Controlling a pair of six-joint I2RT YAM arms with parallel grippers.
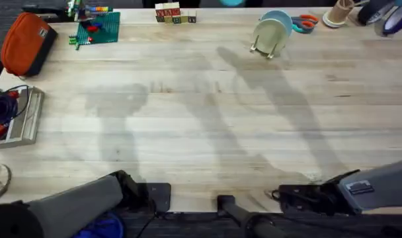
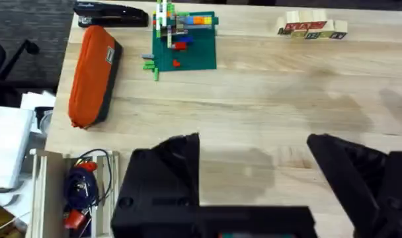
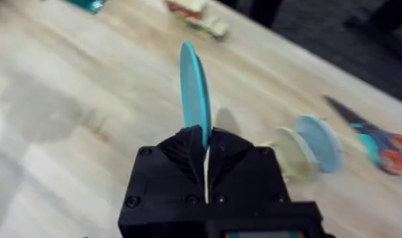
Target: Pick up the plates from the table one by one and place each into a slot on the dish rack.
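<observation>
Across the butcher-block table, the right gripper pinches a turquoise plate edge-up, next needing carriage to the dish rack's free slot; the left gripper hangs spread, empty.

The tabletop is pale butcher-block wood with plain plank seams and a smooth, low-sheen finish. The turquoise plate pinched on edge in the right gripper looks like smooth plastic, as do the pale blue plate and cream-green plate standing in the light-wood dish rack. The fingers of the left gripper are matt black, the pouch looks like orange cloth, and the stapler is glossy black.
</observation>
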